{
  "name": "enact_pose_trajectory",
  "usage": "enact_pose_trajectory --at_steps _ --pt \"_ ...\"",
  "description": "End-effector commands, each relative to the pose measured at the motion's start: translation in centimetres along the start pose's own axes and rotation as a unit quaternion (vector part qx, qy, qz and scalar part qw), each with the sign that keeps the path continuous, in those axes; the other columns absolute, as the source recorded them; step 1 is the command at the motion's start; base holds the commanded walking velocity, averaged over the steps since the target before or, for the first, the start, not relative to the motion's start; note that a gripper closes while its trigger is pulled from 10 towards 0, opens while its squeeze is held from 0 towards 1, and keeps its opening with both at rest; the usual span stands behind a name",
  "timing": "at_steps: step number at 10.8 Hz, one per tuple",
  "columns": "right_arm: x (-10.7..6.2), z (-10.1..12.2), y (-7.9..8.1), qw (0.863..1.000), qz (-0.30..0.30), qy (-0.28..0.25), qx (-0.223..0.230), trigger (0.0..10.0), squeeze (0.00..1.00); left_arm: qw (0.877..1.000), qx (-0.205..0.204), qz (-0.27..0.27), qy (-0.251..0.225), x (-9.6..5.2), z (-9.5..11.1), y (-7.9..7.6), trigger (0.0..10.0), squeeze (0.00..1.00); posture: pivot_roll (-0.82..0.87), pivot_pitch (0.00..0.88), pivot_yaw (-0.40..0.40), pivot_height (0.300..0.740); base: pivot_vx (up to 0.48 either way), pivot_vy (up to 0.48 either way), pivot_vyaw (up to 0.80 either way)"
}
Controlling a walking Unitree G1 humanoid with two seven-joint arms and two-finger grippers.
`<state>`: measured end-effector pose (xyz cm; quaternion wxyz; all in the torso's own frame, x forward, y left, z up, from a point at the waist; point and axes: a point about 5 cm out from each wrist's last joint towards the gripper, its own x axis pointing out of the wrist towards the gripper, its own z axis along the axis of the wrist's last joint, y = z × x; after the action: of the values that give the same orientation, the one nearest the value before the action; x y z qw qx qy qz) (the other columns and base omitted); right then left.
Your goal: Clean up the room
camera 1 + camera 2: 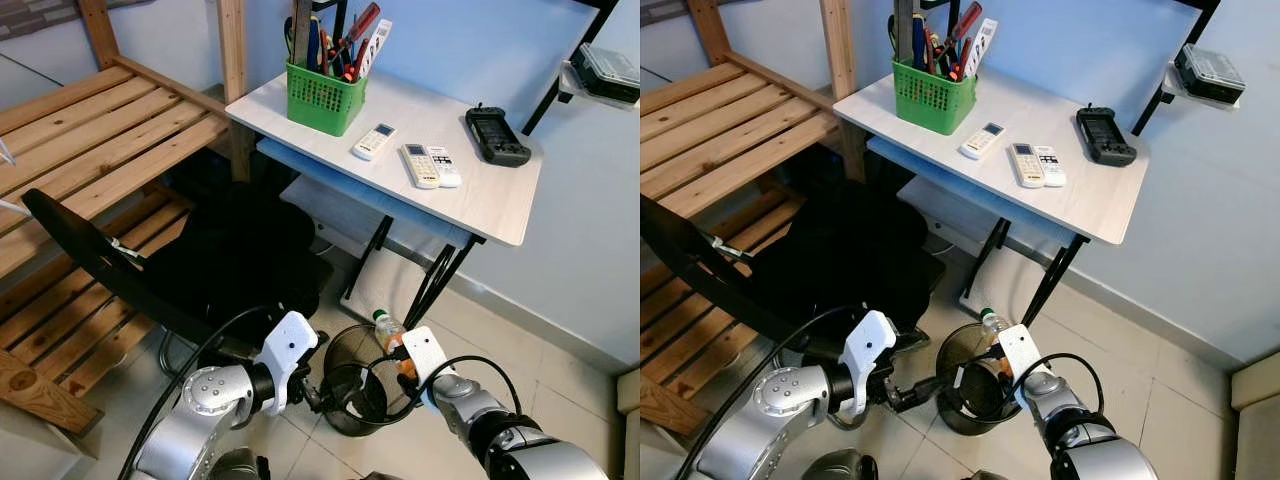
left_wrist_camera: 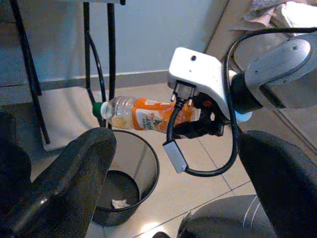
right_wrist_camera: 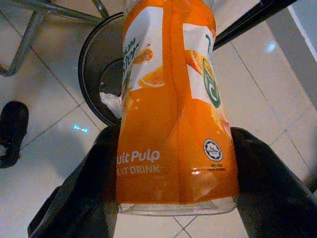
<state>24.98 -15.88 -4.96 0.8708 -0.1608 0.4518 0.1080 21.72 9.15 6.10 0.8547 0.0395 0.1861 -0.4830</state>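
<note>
An orange juice bottle (image 3: 173, 99) with a green cap (image 2: 97, 109) hangs above a black mesh bin (image 1: 338, 422), near its far rim. My right gripper (image 1: 401, 356) is shut on the bottle's lower end, one finger (image 3: 94, 188) on each side. The bottle (image 1: 388, 328) points up and away from me, towards the table legs. My left gripper (image 1: 314, 394) is open at the bin's left rim, holding nothing; its fingers (image 2: 69, 178) frame the bin (image 2: 148, 166). A crumpled bit of paper (image 2: 118, 203) lies on the bin's bottom.
Black table legs (image 1: 436, 283) stand just behind the bin. The white table (image 1: 500, 205) carries a green basket of tools (image 1: 322, 97), three remotes (image 1: 430, 165) and a black device (image 1: 496, 136). A black chair (image 1: 230, 262) and a wooden slatted frame (image 1: 90, 130) are on the left.
</note>
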Motion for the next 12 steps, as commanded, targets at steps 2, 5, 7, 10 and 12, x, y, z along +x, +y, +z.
enact_pose_trajectory --at_steps 2,5,7,10,12 --pt "0.0 0.0 -0.2 1.0 -0.008 -0.002 -0.005 10.0 0.0 1.0 0.007 0.002 -0.001 0.3 0.0 -0.1 10.0 0.0 0.23 0.067 -0.123 0.731 0.0 0.0 0.0" --pt "0.0 0.3 0.0 0.998 -0.01 -0.014 0.059 10.0 0.0 1.0 0.005 0.007 -0.004 -0.2 -0.2 -0.5 10.0 0.0 0.23 0.099 -0.106 0.731 0.0 0.0 0.0" --pt "0.0 0.6 -0.2 0.998 -0.017 -0.016 0.054 10.0 0.0 1.0 0.001 0.008 -0.001 -0.8 -0.5 -0.8 10.0 0.0 0.23 0.125 -0.101 0.731 0.0 0.0 0.0" --pt "0.0 0.5 0.2 0.999 -0.015 -0.013 0.05 10.0 0.0 1.0 -0.001 0.019 -0.001 -1.2 -0.5 -1.0 10.0 0.0 0.25 0.143 -0.109 0.731 0.0 0.0 0.0" --pt "0.0 1.0 0.1 0.998 -0.022 -0.021 0.046 10.0 0.0 1.0 0.005 0.011 0.001 -1.1 -0.5 -1.5 10.0 0.0 0.25 0.148 -0.113 0.731 0.0 0.0 0.0"
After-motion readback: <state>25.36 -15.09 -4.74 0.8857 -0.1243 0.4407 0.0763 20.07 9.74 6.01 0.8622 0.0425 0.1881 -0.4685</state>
